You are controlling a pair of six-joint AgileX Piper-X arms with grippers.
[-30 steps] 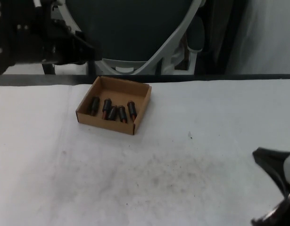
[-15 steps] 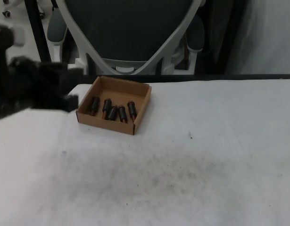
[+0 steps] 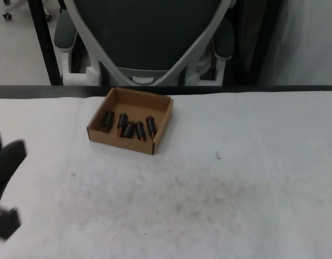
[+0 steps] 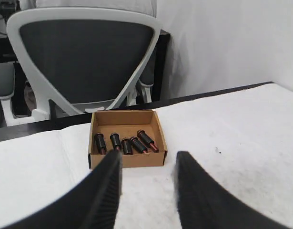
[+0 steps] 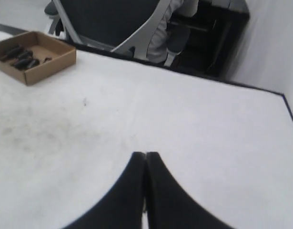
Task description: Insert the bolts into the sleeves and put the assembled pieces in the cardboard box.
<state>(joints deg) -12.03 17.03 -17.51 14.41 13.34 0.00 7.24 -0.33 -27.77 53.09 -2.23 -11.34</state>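
The cardboard box [image 3: 121,141] sits on the white cloth toward the back left. Several dark assembled pieces [image 3: 129,128] with reddish ends lie side by side in it. In the left wrist view my left gripper [image 4: 148,160] stands open and empty well back from the box [image 4: 128,160], off to its front left, its black fingers [image 4: 106,191] apart, with the pieces [image 4: 127,143] visible beyond. My right gripper [image 5: 145,156] is shut on nothing over bare cloth, far to the right of the box [image 5: 47,66]. A blurred dark part of an arm [image 3: 5,178] shows at the left edge of the high view.
A grey and white office chair [image 3: 149,38] stands behind the bench's dark back edge [image 3: 252,88]. The white cloth [image 3: 219,183] has faint grey smudges in the middle. The bench's right edge [image 5: 290,114] is near my right gripper.
The dark arm at the back left swept down the left side to the lower left corner. The gripper at the lower right has left the high view. The box has not moved.
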